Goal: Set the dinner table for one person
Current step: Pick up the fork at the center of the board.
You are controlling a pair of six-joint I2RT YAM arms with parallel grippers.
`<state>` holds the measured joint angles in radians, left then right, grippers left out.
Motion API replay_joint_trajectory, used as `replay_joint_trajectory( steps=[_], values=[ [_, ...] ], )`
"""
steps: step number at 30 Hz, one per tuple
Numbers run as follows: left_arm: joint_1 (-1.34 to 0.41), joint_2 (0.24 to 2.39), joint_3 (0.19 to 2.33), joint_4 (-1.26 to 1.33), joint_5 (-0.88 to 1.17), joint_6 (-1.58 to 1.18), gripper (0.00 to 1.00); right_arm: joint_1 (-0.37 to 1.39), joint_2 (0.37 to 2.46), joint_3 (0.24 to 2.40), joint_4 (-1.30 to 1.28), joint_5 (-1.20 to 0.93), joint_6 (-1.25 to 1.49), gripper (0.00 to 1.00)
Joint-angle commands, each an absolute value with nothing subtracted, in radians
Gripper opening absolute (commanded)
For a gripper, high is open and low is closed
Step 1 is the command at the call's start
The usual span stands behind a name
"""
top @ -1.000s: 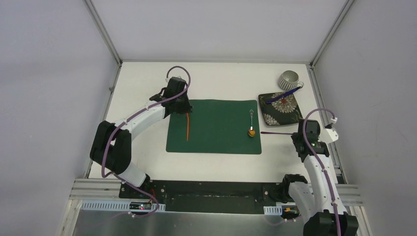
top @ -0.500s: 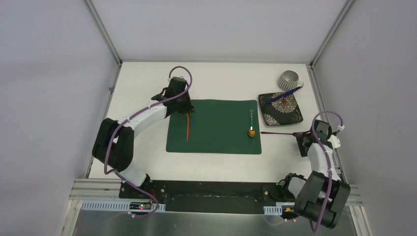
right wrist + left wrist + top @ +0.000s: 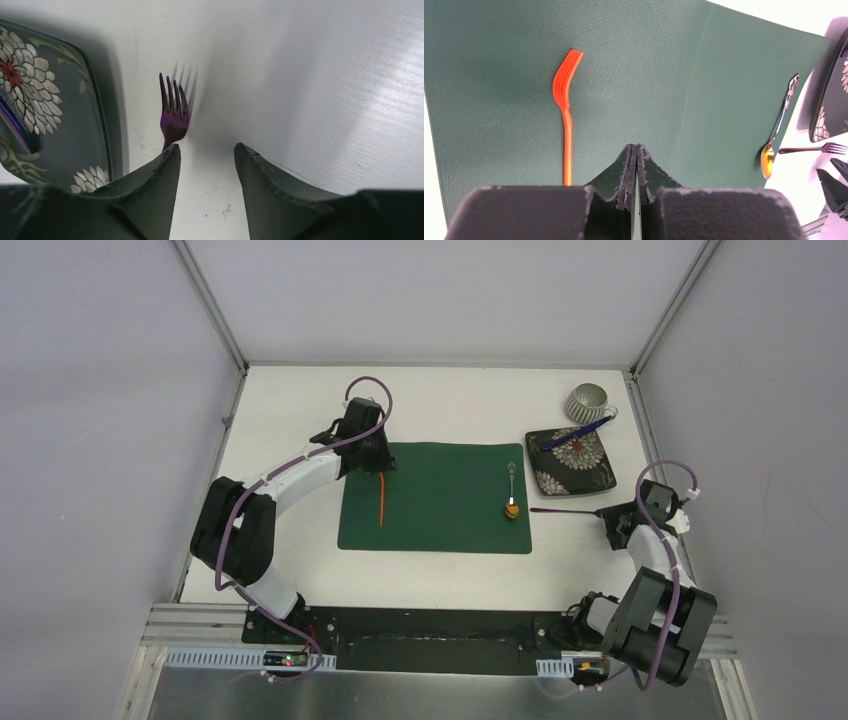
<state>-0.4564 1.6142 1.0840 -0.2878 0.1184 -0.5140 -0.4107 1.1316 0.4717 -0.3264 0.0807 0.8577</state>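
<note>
- Table (image 3: 440, 400): flat, matte white, rectangular. Thin aluminium posts (image 3: 210, 305) rise at its far corners. It fills the floor of the cell, straight ahead of both arm bases.
- Long axis runs left to right in the top view. One long edge lies along the bases, the other along the back wall.
- On it: a dark green mat (image 3: 440, 520) at centre. A patterned plate (image 3: 590, 478) and a ribbed cup (image 3: 588, 400) sit at the far right, with a blue utensil (image 3: 570, 438) across the plate.
- Orange fork (image 3: 568, 135) lies on the mat's left side, tines toward the far edge. Spoon (image 3: 780, 120) lies on the mat's right side, bowl nearest the bases.
- Purple fork (image 3: 173, 112) lies on bare table just right of the mat. It lies left to right, tines to the right.
- Left arm (image 3: 290, 475): elbow out to the left, forearm reaching toward the mat's far-left corner.
- Left gripper (image 3: 636, 147) hangs above the mat beside the orange fork. Its jaws are pressed together with nothing between them.
- Right arm (image 3: 655, 560): folded tight near the right edge, wrist bent over the purple fork's tine end.
- Right gripper (image 3: 207, 145): jaws apart, gap empty. The fork's neck passes out of sight behind one finger.
</note>
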Motion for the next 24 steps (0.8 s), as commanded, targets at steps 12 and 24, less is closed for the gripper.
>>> replay_joint_trajectory(
  steps=[12, 24],
  values=[
    [-0.451, 1.576, 1.086, -0.265, 0.126, -0.507, 0.02, -0.442, 1.238, 0.471, -0.178, 0.043, 0.847, 0.5],
    [-0.451, 1.564, 1.08, -0.271, 0.124, -0.508, 0.01, -0.442, 1.319, 0.477, -0.089, 0.01, 0.866, 0.44]
  ],
)
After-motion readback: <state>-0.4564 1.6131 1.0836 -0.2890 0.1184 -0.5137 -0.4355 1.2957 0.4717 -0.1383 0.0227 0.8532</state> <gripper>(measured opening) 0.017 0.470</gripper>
